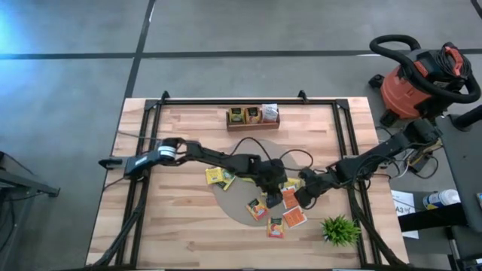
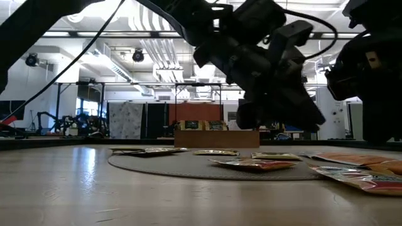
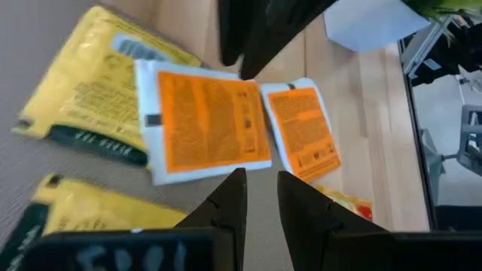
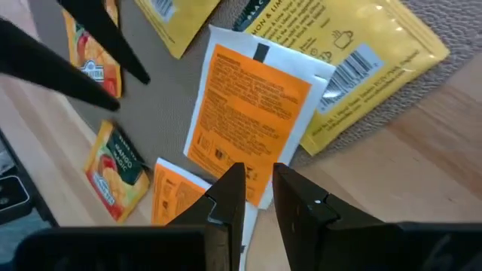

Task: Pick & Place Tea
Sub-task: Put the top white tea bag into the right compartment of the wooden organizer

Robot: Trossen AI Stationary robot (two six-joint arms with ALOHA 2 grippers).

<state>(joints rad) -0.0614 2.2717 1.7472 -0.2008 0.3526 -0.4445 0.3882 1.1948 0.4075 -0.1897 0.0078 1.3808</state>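
**Q:** Item one, largest first?

**A:** The table (image 1: pixel 188 226). It is being used as the working surface beneath both claws. A round grey mat (image 1: pixel 226 202) is lying on it, directly under them, seemingly as the sorting area.

**Q:** Item two?

**A:** The wooden tray (image 1: pixel 253 123). It is standing well beyond both claws, toward the far edge. A few packets are being kept upright in its compartments, so it is judged to be the destination.

**Q:** The claws?

**A:** The left gripper (image 3: pixel 261 177) is being held low over the mat. Its fingers are parted by a narrow gap, and nothing is being grasped. The right gripper (image 4: pixel 258 172) is being held close beside it in the same condition: slightly parted and empty. Both are being aimed down, presumably to pinch a flat packet by an edge.

**Q:** And the tea?

**A:** The loose tea packets (image 1: pixel 260 207) are lying scattered flat below and around the claws, partly on the mat and partly off it. An orange packet (image 4: pixel 252 113) is lying just ahead of the right fingertips, overlapping a yellow packet (image 4: pixel 354 60). What appears to be the same orange packet (image 3: pixel 203 120) is lying just ahead of the left fingertips. It is judged to be the next pick, and the overlap is likely to make a clean grip harder.
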